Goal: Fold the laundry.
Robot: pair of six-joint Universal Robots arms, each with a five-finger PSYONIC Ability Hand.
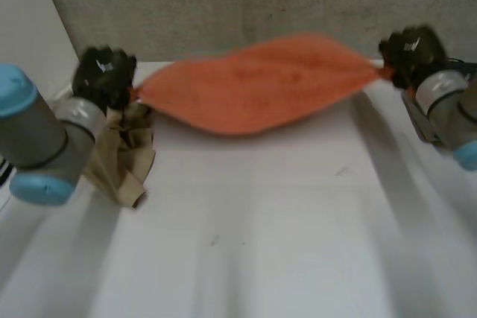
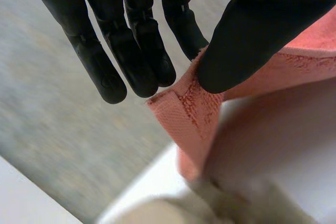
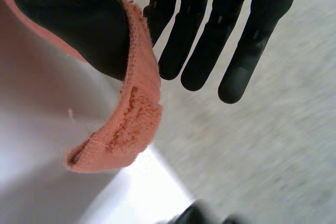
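An orange towel [image 1: 261, 83] hangs stretched between my two hands above the far side of the white table [image 1: 261, 221], sagging in the middle. My left hand [image 1: 104, 76] holds its left corner. In the left wrist view the thumb [image 2: 252, 35] pinches that hemmed corner [image 2: 184, 111] against a straight finger. My right hand [image 1: 410, 53] holds the opposite corner. In the right wrist view the towel's edge [image 3: 134, 119] wraps round the thumb [image 3: 89, 30] and is pinched against the fingers [image 3: 210, 40].
A crumpled tan cloth [image 1: 123, 154] lies on the table just below my left hand, also seen under the towel corner [image 2: 236, 203]. A grey wall [image 1: 223, 5] rises behind the table's far edge. White tabletop stretches towards the front.
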